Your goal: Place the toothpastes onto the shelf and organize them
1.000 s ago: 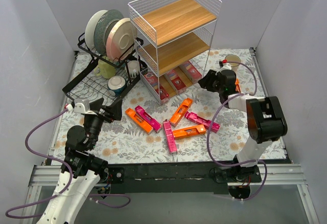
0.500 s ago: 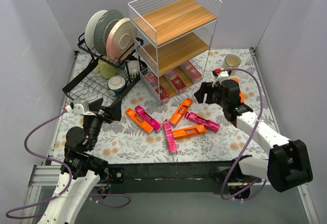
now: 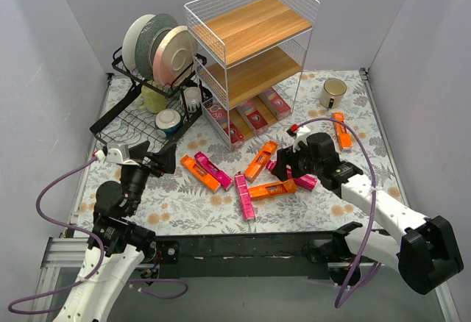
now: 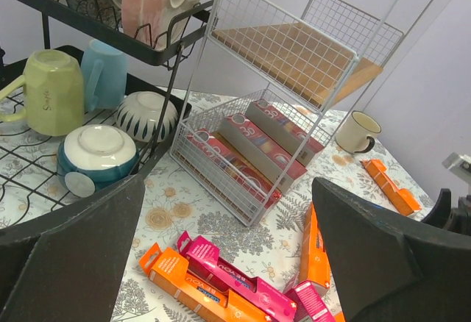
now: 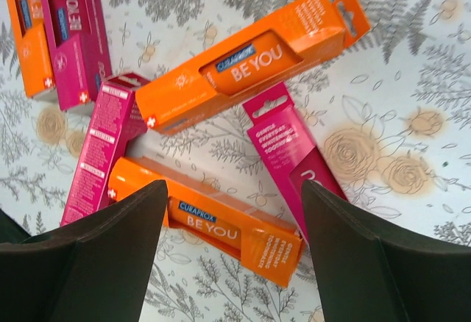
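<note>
Top external view: slim cardboard toothpastes, orange and magenta, lie flat and scattered on the floral tablecloth, their long axes at mixed angles. Three dark red cartons lie side by side in the bottom tier of the white wire shelf. The right gripper hovers over the scattered ones, jaws wide and empty. The left gripper is also spread wide.

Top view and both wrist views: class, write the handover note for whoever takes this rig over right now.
Left gripper: open, empty, near the dish rack.
Right gripper: open, empty, above the loose cartons.
Done: three dark red toothpastes lie in the shelf's bottom tier.
Left to do: the six loose cartons, orange and pink, mid-table, plus one orange carton by the mug; upper two tiers bare.
</note>
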Action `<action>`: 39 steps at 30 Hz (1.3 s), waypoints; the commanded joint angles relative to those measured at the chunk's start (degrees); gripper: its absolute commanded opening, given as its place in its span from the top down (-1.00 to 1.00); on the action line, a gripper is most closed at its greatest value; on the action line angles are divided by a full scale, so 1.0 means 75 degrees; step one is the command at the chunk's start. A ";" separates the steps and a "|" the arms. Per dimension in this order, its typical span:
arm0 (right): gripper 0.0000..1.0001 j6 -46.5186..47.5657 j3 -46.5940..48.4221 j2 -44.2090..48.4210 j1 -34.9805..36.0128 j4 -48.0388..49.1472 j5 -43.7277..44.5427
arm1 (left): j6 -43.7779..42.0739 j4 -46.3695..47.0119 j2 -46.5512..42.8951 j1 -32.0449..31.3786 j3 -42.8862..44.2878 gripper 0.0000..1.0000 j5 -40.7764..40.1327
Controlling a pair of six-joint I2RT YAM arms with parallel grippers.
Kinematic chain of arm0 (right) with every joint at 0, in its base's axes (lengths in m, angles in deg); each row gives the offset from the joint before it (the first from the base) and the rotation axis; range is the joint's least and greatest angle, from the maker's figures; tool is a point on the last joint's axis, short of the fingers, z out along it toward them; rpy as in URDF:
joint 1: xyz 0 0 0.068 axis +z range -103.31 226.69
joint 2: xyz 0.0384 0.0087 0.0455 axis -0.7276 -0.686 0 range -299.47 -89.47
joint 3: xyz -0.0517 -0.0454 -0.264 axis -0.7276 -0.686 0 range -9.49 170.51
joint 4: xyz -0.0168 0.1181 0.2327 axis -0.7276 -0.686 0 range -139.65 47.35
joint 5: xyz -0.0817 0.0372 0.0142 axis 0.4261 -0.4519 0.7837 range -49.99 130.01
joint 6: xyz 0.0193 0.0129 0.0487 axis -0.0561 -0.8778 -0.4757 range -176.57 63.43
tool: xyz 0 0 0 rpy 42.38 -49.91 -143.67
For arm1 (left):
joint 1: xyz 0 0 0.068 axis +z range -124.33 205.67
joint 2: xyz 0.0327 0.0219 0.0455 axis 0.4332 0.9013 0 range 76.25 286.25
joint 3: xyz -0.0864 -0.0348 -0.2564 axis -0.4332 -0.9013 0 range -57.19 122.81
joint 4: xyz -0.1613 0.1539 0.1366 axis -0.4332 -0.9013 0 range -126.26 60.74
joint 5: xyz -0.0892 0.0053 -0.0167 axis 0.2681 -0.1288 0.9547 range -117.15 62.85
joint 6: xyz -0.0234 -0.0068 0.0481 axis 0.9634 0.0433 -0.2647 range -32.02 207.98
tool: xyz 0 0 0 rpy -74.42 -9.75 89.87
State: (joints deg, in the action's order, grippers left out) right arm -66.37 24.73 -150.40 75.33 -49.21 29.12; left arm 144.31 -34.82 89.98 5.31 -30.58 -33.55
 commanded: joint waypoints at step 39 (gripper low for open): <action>-0.66 0.0616 0.0453 -0.0923 0.1735 -0.0659 0.0175 | -0.0152 0.0050 0.0325 0.0054 0.0190 -0.96 0.0161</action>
State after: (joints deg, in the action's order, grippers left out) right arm -62.78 25.25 -157.13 87.00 -53.32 28.77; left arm 143.88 -34.80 91.71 5.31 -30.58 -33.04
